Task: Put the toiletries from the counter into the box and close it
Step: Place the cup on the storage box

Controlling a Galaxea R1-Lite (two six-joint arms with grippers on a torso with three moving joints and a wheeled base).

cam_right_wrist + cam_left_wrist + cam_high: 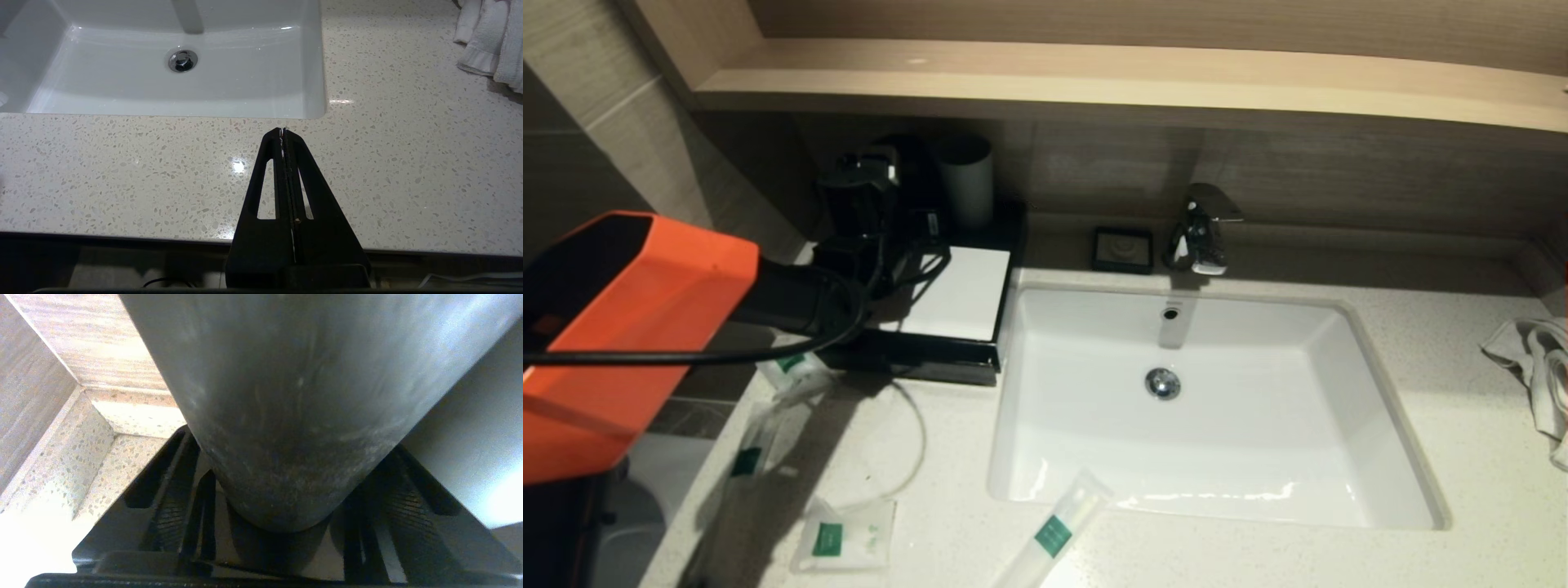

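The black box with its white top panel [960, 294] stands at the back left of the counter [947, 523]. My left gripper [882, 208] [290, 441] is over the box's back, open, its fingers [173, 502] on either side of a dark grey cup [282, 416]. Several translucent toiletries with green labels lie on the counter: a small packet [792, 371] by the box's front, a long one [756, 445], a squarish one [845, 535] and a long one [1058, 531] at the sink's front edge. My right gripper [282, 131] is shut and empty above the counter's front.
A lighter cup [968, 184] stands next to the dark one. The white sink [1258, 457] fills the middle, with a tap [1201, 229] and a black soap dish [1123, 249] behind. A white towel [1539, 376] lies far right. A wooden shelf [1094, 77] overhangs.
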